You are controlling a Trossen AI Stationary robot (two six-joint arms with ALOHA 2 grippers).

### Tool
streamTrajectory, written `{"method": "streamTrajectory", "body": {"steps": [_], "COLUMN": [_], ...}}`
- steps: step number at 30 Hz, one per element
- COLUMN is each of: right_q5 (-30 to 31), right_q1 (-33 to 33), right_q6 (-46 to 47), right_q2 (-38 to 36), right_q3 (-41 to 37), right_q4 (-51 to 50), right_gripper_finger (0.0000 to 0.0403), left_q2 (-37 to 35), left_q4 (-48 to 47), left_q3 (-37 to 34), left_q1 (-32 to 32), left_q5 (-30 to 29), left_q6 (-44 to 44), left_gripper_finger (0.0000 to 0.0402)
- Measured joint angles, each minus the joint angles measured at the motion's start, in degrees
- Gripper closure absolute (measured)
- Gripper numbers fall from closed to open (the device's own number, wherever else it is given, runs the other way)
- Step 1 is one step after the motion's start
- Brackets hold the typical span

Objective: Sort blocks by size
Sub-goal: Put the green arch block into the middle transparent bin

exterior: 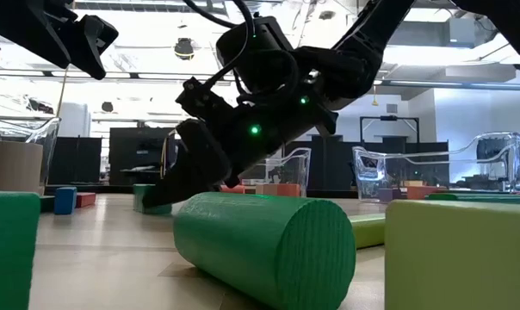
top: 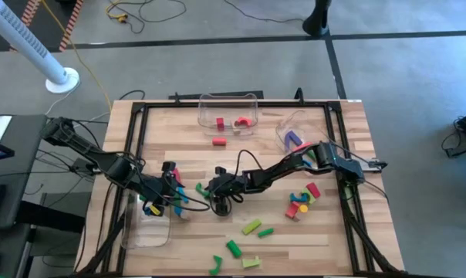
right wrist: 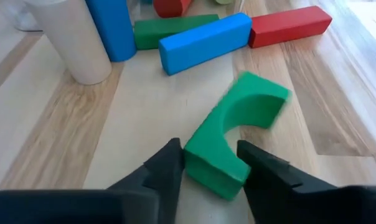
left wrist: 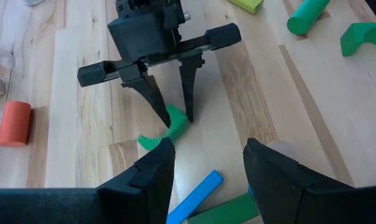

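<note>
Green arch block, lying on the wooden bench near its middle, one leg end set between the two dark fingers of the right claw; fingers narrowed close against that end on both sides, though a firm grip cannot be told. Same claw seen from the left wrist view, tips down on the arch block. Beyond it: blue bar, red bar, green bar, an upright blue cylinder and a pale cylinder, grouped close together. Left claw just beside that group, fingers apart, nothing between them. Right side of bench: mixed cluster of small blocks. Front edge: several green pieces, among them a large green cylinder on its side. Back edge: clear bin holding red pieces.
</note>
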Motion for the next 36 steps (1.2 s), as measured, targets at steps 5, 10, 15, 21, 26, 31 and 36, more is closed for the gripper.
{"method": "streamTrajectory", "body": {"steps": [5,10,15,21,26,31,36], "right_q5": [0.19,0.17,0.17,-0.16,-0.59,-0.66,-0.58], "right_q1": [0.22,0.39,0.68,0.87,1.4,2.28,2.99], "right_q6": [-0.89,-1.42,-2.05,-2.03,-2.37,-3.94,-5.41], "right_q2": [0.0,-0.09,-0.11,-0.15,-1.61,-6.35,-12.08], "right_q3": [0.02,0.02,0.02,0.02,0.0,-0.11,-0.02], "right_q4": [-0.66,-1.52,-1.75,-2.25,-4.81,-9.18,-15.23], "right_gripper_finger": [0.0294,0.0321,0.0325,0.0325,0.0326,0.0326,0.0327], "left_q2": [0.0,0.02,0.02,0.01,0.0,0.02,0.02], "left_q4": [0.02,0.02,0.02,0.04,0.4,3.24,6.74], "left_q3": [0.0,0.0,0.0,0.0,0.0,-0.02,-0.02], "left_q1": [0.0,0.0,0.0,0.0,0.0,0.0,0.0], "left_q5": [-0.02,-0.02,-0.02,-0.02,-0.07,-0.09,-2.06], "left_q6": [-0.05,-0.09,-0.02,-0.01,0.82,4.6,9.5], "left_gripper_finger": [0.0219,0.0219,0.0219,0.0219,0.0219,0.0219,0.0219]}}
